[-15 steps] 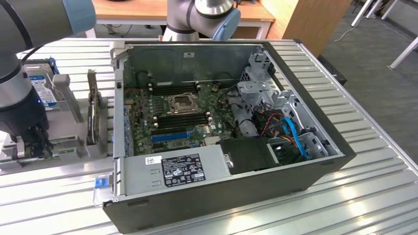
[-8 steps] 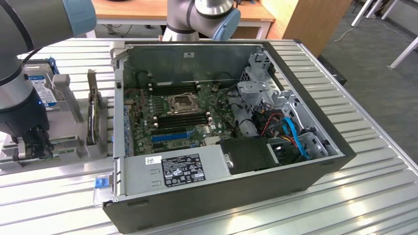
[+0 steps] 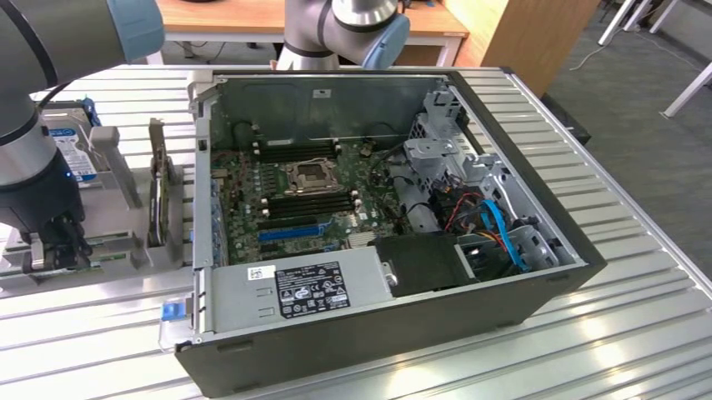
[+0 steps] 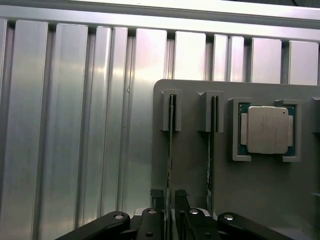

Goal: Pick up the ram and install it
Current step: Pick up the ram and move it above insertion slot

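**Item: pincer set over ram in holder tray**

Pincer (image 4: 168,194): held open, one finger on each side of the ram (image 4: 170,140), with a thin gap visible at either face; nothing is gripped.

Ram: a long, narrow stick seen edge-on, stood on edge in a slotted post of the grey holder tray (image 4: 192,170).

Second stick (image 4: 212,145): stood likewise in the neighbouring post, just beside the ram and parallel to it.

Processor chip (image 4: 267,130): square and silver, laid flat in a framed recess of the same tray, beyond the second stick.

Table (image 4: 75,125): ribbed aluminium, on which the tray is carried.

Arm (image 3: 33,142): lowered over the tray at the exterior view's left.

Expansion card (image 3: 162,196): stood upright near the arm.

Computer case (image 3: 534,300): laid open on the table at the exterior view's centre, with the motherboard (image 3: 289,200) exposed.
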Available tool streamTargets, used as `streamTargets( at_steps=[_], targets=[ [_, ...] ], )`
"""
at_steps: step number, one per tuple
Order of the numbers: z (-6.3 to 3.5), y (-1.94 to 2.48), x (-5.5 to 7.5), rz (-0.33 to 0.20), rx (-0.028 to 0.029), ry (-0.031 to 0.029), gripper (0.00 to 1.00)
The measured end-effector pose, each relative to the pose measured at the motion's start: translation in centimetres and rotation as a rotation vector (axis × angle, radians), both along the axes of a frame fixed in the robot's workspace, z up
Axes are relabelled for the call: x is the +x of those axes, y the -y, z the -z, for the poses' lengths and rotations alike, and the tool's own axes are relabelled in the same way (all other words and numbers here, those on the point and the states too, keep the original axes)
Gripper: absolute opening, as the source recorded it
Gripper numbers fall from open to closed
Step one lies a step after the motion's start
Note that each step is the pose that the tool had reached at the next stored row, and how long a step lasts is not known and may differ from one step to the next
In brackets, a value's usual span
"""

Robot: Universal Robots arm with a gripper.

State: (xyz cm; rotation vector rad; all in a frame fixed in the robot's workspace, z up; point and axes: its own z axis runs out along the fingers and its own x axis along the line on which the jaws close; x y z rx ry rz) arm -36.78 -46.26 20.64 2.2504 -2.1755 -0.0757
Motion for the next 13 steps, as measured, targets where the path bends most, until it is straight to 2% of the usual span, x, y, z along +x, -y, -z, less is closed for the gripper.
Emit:
streamTargets(
  at_steps=[13],
  targets=[
    [0.43,-0.01,0.00,0.000,0.0001,0.0002,0.24]
  ],
)
